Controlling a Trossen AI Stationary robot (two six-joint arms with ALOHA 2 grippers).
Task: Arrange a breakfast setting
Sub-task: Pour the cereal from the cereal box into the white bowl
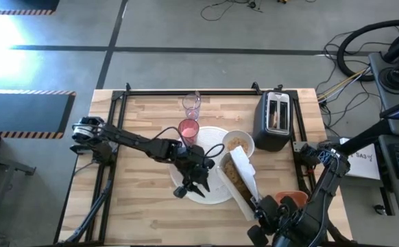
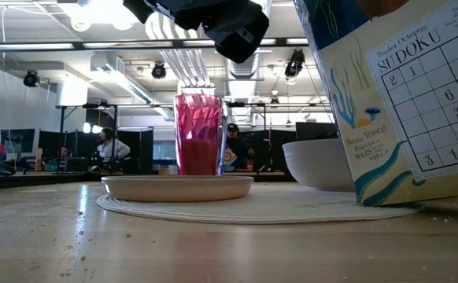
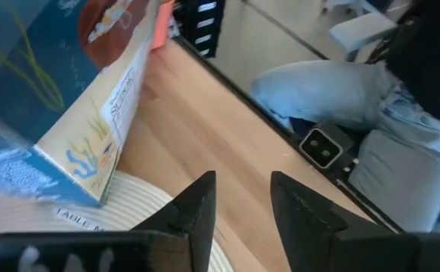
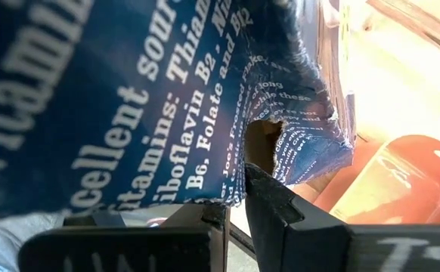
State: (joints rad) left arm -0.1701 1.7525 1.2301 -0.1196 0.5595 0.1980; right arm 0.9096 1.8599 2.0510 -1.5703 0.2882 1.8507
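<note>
A large white round ribbed table mat lies at the table's middle. A smaller pale plate (image 2: 178,187) lies on it. The pink tumbler (image 1: 188,130) stands at its far edge, with the clear glass (image 1: 191,104) behind. The small white bowl (image 1: 238,143) holds cereal. My left gripper (image 1: 192,186) hovers open and empty over the mat's near left part. My right gripper (image 1: 260,206) is shut on a blue-and-white cereal box (image 1: 243,177) beside the bowl. Spoon, toast and fruit do not show. My right gripper pinches the cereal box's near, upper end (image 4: 269,162) between its two fingers, at a torn cardboard edge. It comes from the table's near right side. The box slants down toward the bowl, and its lower corner (image 3: 91,198) is at the ribbed mat's edge.
A black two-slot toaster (image 1: 273,120) stands at the far right. An orange-red bowl (image 1: 292,200) lies near my right arm. Crumbs are scattered on the near wooden tabletop (image 2: 95,244). A person sits beyond the table's edge (image 3: 341,91).
</note>
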